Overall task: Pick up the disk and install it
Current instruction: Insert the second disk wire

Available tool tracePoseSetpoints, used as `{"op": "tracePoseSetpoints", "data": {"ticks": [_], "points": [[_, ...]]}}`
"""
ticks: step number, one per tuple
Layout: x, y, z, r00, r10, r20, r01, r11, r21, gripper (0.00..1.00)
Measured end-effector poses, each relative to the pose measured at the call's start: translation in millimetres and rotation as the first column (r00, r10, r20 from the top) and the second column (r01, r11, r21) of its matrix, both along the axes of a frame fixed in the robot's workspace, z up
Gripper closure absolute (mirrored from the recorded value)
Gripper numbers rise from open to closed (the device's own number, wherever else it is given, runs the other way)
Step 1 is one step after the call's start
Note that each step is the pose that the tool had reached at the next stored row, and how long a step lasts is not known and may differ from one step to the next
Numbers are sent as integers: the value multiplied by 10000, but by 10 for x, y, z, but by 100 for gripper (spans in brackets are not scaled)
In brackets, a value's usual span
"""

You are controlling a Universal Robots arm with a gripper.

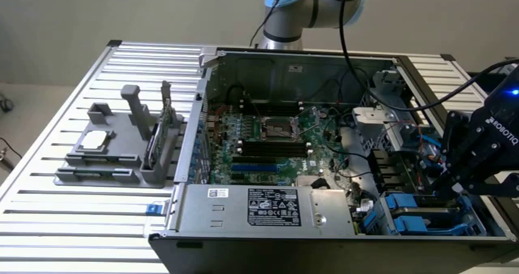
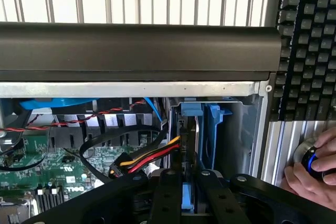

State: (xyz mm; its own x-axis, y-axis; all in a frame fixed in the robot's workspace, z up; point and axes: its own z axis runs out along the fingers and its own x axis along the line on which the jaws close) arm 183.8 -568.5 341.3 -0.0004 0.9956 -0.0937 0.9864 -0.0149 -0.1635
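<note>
At lower right of the exterior view my tool is clamped on the disk, edge-on over the blue drive bay in the case corner; I'd keep it square to the rails, clear of the red-yellow cable.

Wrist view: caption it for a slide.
Gripper clamps the blue-framed disk edge-on in the computer case's drive bay; a hand rests nearby.

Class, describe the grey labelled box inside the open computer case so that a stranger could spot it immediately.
Find the open computer case on the slatted metal table. Along the case's near edge, below the green circuit board, lies a long grey metal box. Unlike the blue-framed drive bays at the exterior view's right, it carries a dark printed label on top.
</note>
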Motion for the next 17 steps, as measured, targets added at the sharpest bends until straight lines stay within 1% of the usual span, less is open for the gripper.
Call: {"op": "tracePoseSetpoints", "data": {"ticks": [17], "points": [[7,2,-32,10000,1,-1,-1,10000,10,84]]}}
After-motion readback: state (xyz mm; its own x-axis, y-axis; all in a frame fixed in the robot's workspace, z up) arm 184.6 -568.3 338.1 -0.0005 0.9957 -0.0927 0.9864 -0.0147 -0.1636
